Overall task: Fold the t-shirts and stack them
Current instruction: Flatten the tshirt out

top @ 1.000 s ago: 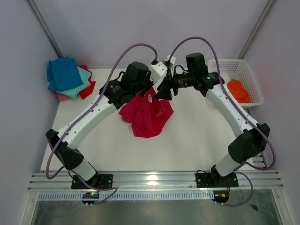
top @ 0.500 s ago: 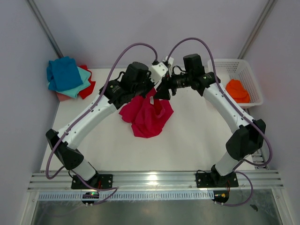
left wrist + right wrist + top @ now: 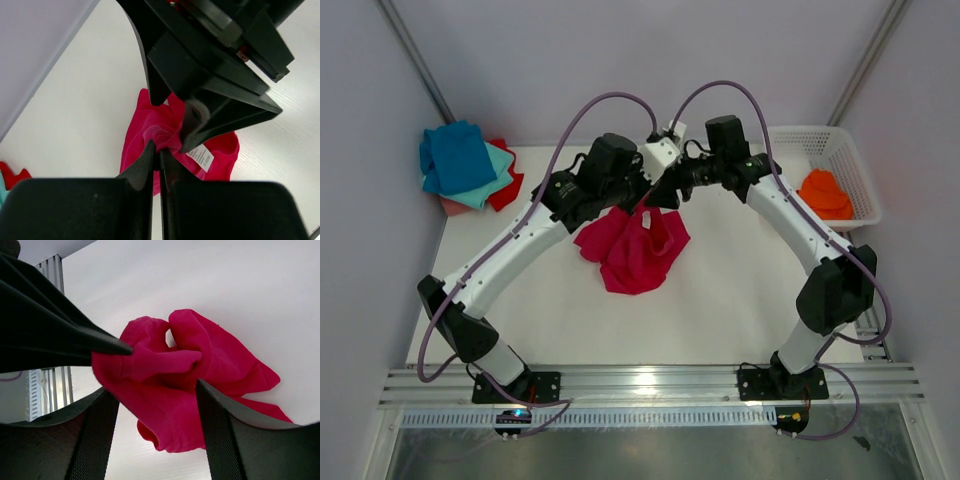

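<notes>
Seems roughly midway. Pinches the crumpled crimson t-shirt [image 3: 635,250] mid-table [image 3: 740,290] tight in the left claw [image 3: 157,148], right claw [image 3: 154,387] gaping astride a fold. Leaves that and the orange t-shirt [image 3: 827,192] in the far-right basket [image 3: 820,138] unfolded; shows a stack of t-shirts [image 3: 465,165] far left

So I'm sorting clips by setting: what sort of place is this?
Probably a robot lab test cell: plain walls box in a white table, a left arm and right arm are bolted to its aluminium rail, t-shirts piled aside.

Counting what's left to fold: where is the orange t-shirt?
Top view: the orange t-shirt lies in the white basket at the far right.
</notes>
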Controlling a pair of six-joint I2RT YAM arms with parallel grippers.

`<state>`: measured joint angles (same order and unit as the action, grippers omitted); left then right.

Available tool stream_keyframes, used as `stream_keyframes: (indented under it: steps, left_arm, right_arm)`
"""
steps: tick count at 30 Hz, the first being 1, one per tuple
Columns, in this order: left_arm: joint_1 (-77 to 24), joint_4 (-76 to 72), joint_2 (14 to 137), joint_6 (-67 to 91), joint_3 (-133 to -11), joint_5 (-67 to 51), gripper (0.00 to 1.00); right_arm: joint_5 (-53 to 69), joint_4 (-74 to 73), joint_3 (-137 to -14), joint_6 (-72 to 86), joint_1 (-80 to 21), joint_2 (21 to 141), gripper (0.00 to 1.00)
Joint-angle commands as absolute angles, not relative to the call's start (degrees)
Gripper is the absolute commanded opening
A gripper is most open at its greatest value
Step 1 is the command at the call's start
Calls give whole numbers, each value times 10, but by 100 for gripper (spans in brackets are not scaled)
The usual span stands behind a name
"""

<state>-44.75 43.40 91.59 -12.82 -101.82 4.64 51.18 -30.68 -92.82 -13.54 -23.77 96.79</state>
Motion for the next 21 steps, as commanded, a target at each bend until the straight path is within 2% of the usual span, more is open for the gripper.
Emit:
stream_keyframes:
  steps: [1,2,3,8,10,12,13,16,19,21]
  left_arm:
    - [-446,432,897,-108,-1019,11,0]
    - [-446,431,897,-107,-1017,8,0]
    - [-446,429,898,-106,-1016,7,0]
    - [-446,426,911,-98,-1001,-14,0]
    - [-446,414,913,-94,-988,13,1]
    - [-446,405,916,-91,-978,56,27]
    - [-446,393,918,-91,-974,73,50]
    - [-439,371,918,-85,-957,104,84]
    - [-415,360,916,-62,-944,105,97]
    - [-391,346,913,-48,-926,108,99]
  right_arm:
    - [512,-268,-935,-121,-237,976,58]
    - [503,-265,-934,-114,-237,978,16]
    - [494,-258,-933,-108,-237,979,3]
    - [457,-265,-933,-113,-237,977,3]
    - [442,-272,-933,-119,-237,973,3]
    - [408,-279,-929,-131,-237,962,3]
    - [397,-284,-930,-137,-237,956,3]
    - [345,-296,-927,-150,-237,936,3]
    - [283,-291,-909,-154,-237,904,3]
    - [234,-282,-901,-154,-237,888,3]
